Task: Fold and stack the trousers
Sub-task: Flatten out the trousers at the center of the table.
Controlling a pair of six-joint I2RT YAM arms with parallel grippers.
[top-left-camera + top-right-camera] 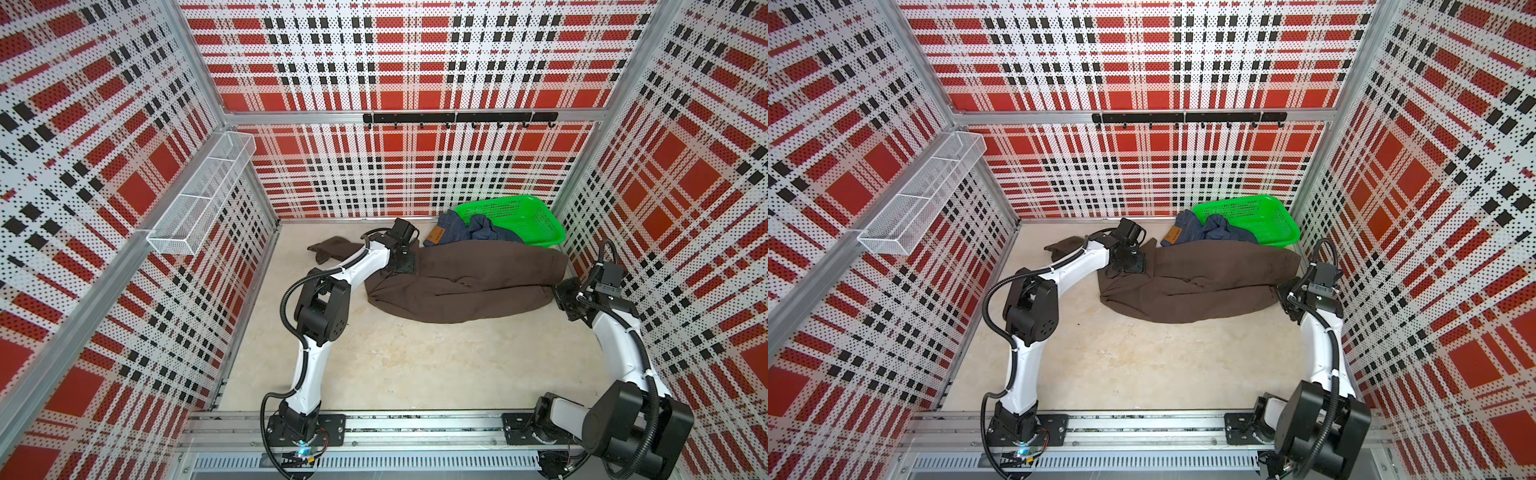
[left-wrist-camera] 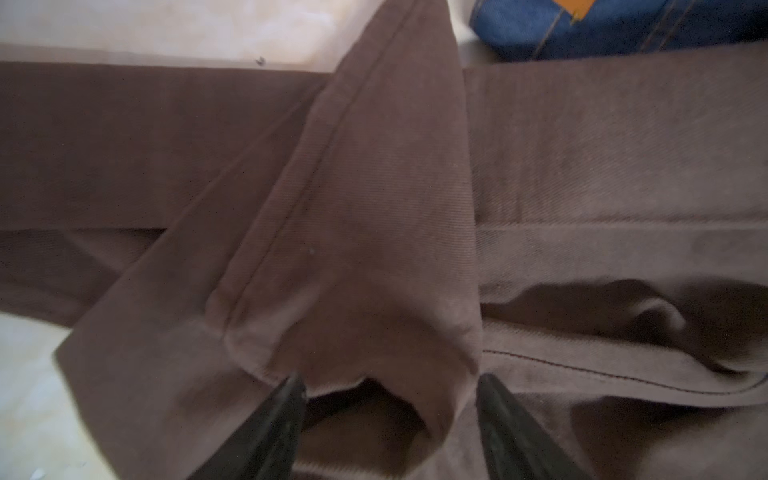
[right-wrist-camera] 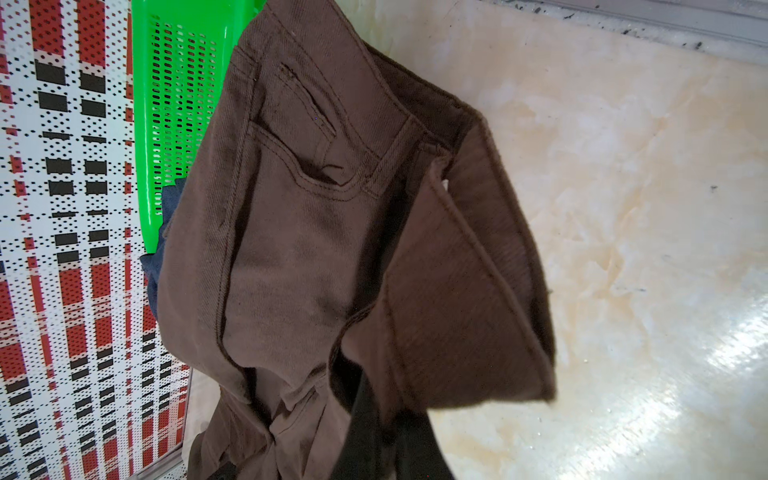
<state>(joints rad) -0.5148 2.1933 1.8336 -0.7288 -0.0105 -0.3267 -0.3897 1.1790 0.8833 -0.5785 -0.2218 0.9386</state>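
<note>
The dark brown trousers (image 1: 465, 282) (image 1: 1196, 278) lie stretched across the far part of the floor in both top views, and one leg end (image 1: 328, 247) trails off to the left. My left gripper (image 1: 403, 264) (image 2: 386, 382) hangs over the leg part. Its jaws stand apart, and a raised hem of brown cloth (image 2: 357, 249) sits between them. My right gripper (image 1: 567, 297) (image 3: 387, 419) is shut on the waistband end (image 3: 449, 291). The blue denim trousers (image 1: 465, 232) (image 2: 602, 29), with a tan patch, spill out of the green basket (image 1: 523, 216).
The green basket (image 1: 1258, 212) (image 3: 178, 104) stands in the far right corner against the plaid walls. A white wire shelf (image 1: 203, 195) juts out from the left wall. A black hook rail (image 1: 457, 118) runs along the back wall. The beige floor (image 1: 415, 357) stretches toward the arm bases.
</note>
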